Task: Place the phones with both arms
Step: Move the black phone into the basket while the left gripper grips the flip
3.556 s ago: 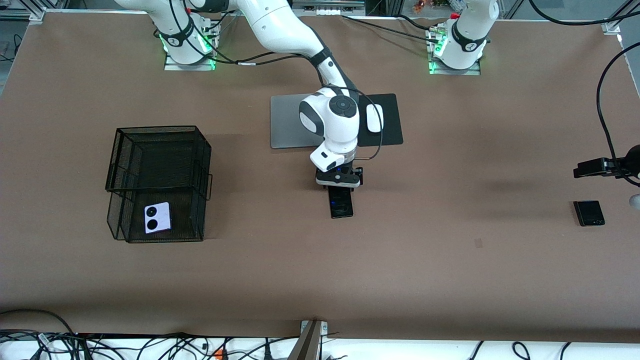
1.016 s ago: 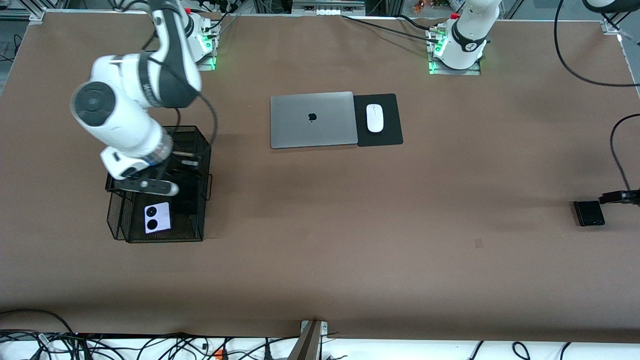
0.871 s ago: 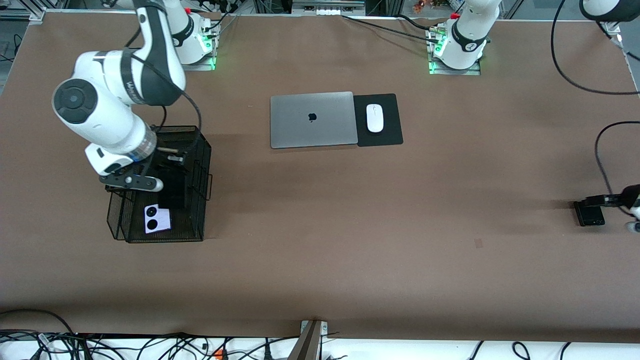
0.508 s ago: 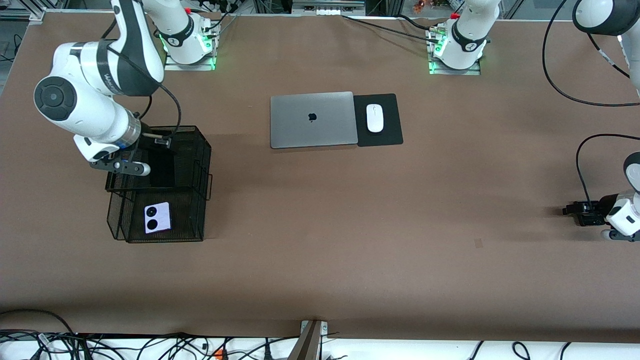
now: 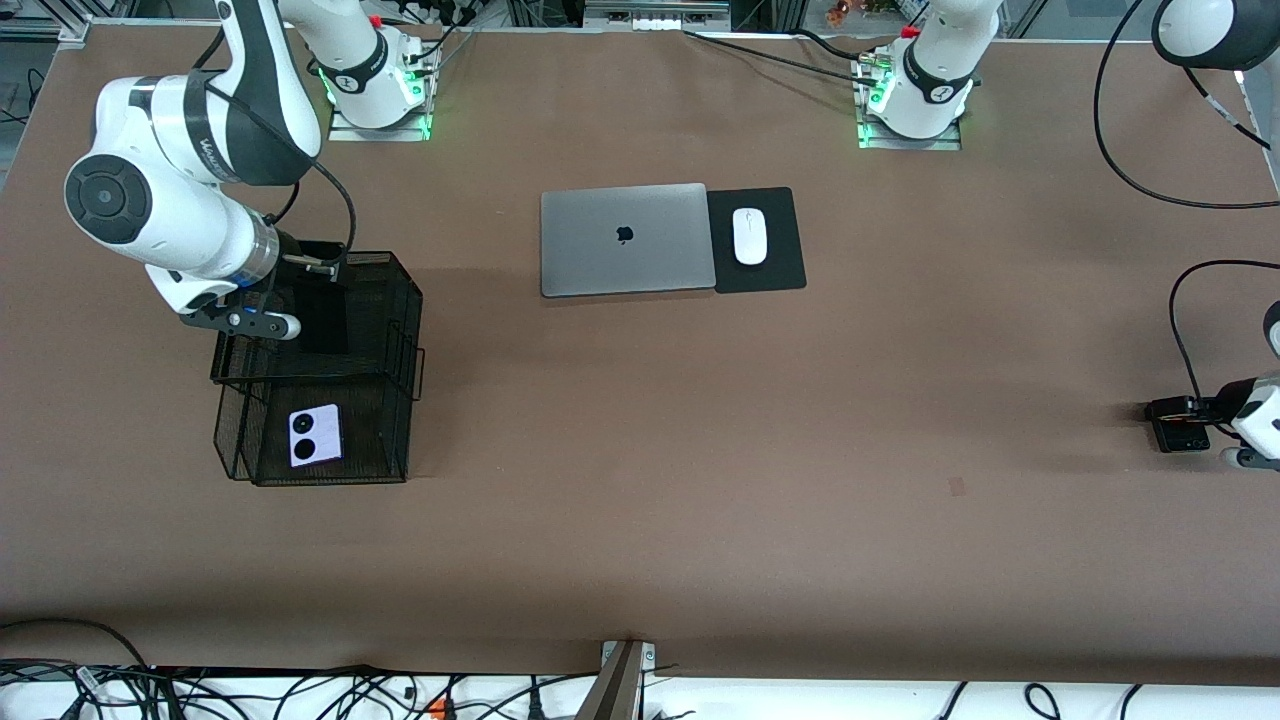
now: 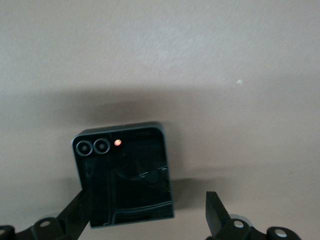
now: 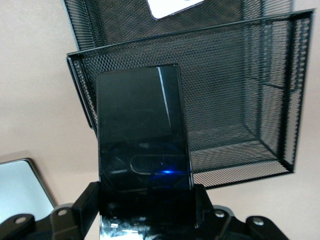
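The table [image 5: 640, 520] wears a matt brown cover with a fine grain, like paper or felt. The basket [image 5: 385, 300] is black wire mesh. The long phone [image 7: 142, 135] and the small black phone [image 6: 125, 175] are glossy glass, catching reflections. The laptop [image 5: 625, 240] looks like brushed grey metal, the mouse [image 5: 749, 236] smooth white plastic on a matt black pad [image 5: 785, 270].

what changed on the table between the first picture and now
The right gripper, shut on the long black slab phone, carried it from mid-table to over the black wire mesh basket. The left gripper came down, open, around the small squarish black phone. The pale lilac-white phone, grey laptop and white mouse stayed put.
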Available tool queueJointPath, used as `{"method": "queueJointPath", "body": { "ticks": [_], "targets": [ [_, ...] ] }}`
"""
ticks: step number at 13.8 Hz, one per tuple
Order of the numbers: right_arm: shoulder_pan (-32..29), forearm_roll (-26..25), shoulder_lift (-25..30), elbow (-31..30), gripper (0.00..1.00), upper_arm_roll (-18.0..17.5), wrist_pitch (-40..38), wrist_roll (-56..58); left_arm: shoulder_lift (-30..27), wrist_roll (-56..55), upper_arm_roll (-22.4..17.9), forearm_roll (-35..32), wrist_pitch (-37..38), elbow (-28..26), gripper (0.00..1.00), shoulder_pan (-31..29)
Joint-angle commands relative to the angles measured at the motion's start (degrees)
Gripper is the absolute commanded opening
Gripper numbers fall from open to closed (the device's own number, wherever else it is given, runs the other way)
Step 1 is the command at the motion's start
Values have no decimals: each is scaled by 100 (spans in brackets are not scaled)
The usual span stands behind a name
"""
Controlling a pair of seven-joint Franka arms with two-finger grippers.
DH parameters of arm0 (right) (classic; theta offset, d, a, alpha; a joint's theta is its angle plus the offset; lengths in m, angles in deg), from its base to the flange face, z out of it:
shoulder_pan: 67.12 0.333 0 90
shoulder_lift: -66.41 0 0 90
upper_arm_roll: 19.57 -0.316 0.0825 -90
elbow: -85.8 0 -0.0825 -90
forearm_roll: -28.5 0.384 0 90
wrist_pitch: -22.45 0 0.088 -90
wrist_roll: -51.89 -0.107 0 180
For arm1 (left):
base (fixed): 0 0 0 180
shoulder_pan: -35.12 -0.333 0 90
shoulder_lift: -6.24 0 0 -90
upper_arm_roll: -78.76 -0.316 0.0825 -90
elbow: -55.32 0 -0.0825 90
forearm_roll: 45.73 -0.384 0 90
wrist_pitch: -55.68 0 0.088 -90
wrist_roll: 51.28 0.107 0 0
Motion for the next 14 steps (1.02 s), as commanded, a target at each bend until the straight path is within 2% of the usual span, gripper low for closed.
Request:
{"method": "queueJointPath", "body": {
  "ticks": [1, 3, 4, 5, 7, 10, 11, 12, 13, 14],
  "targets": [
    [87, -492, 538, 301, 43, 151, -459, -117, 134, 262, 9, 149, -67, 123, 100, -80],
    [-9, -546, 513, 652, 43, 134, -757, -74, 178, 262, 9, 158, -155, 123, 100, -80],
    [-271, -564, 495, 792, 43, -23, -864, -13, 204, 262, 9, 158, -173, 123, 100, -80],
    [-622, -616, 495, 837, 43, -407, -882, 84, 213, 262, 9, 158, -173, 123, 100, -80],
    [-1622, -669, 548, 847, 43, -1408, -979, 181, 248, 271, 9, 158, -181, 132, 100, -132],
    [-3274, -758, 820, 549, 43, -3138, -761, 85, 283, 271, 9, 158, -287, 132, 100, -132],
    [-3749, -758, 855, 356, 43, -3675, -550, 50, 301, 271, 18, 158, -287, 149, 82, -132],
    [-4224, -758, 925, 85, 43, -4185, -218, -55, 301, 245, 10, 149, -287, 158, 36, -115],
    [-4524, -758, 1004, -301, 43, -4547, 203, -82, 301, 201, 9, 140, -287, 158, 24, -89],
    [-4675, -749, 1083, -670, 43, -4759, 669, -169, 301, 192, 9, 149, -287, 158, 15, -88]
  ]
}}
